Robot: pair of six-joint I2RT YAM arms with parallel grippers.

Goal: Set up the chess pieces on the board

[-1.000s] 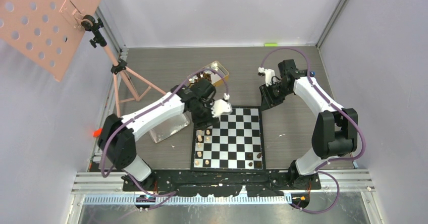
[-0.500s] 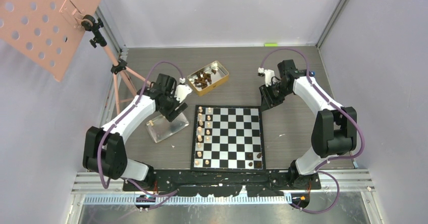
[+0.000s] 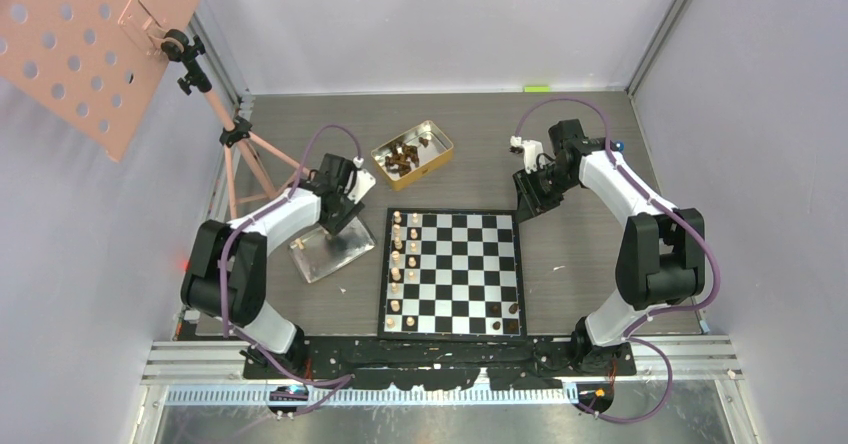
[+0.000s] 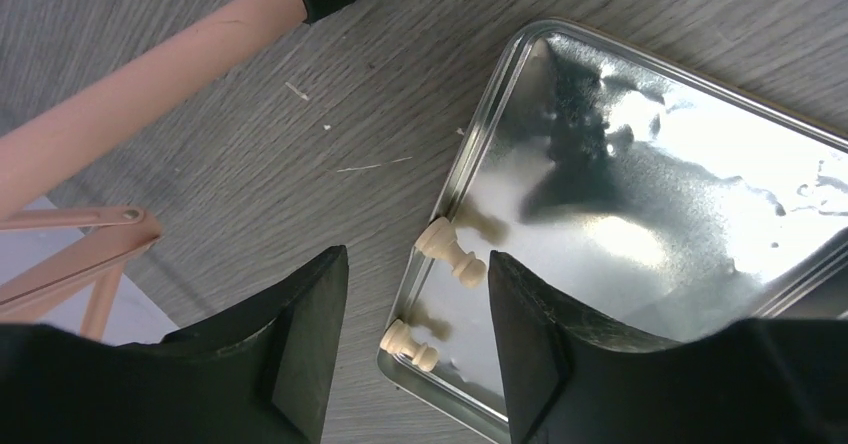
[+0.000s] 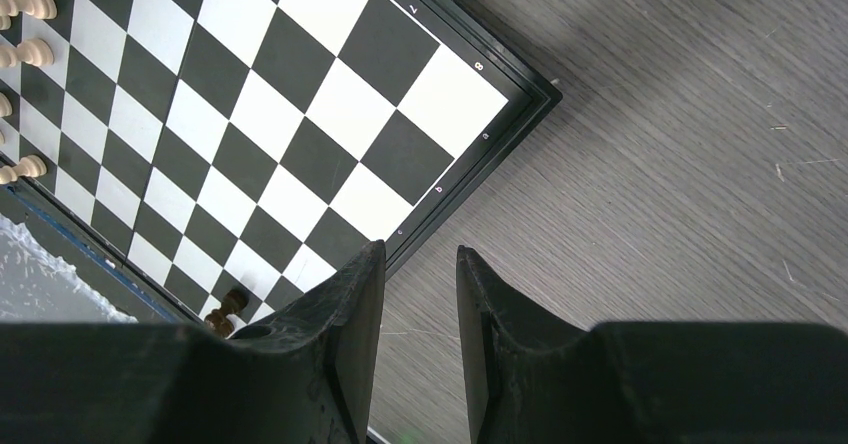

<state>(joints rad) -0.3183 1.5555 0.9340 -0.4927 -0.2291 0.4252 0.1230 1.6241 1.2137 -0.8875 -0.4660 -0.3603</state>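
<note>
The board lies mid-table, with pale chess pieces standing in its two left columns and a few dark ones at its near right corner. My left gripper hangs over the shiny tray left of the board. It is open, with nothing between its fingers. Two pale pawns lie on their sides in the tray's corner below it. My right gripper hovers by the board's far right corner, its jaws a narrow gap apart and empty.
A gold tin holding dark pieces sits behind the board. A pink tripod with a perforated panel stands at far left; one leg runs close to the tray. A dark piece shows beside my right gripper's left finger.
My left arm has swung left, from above the board's far left corner to over the tray. The right arm has stayed put.
</note>
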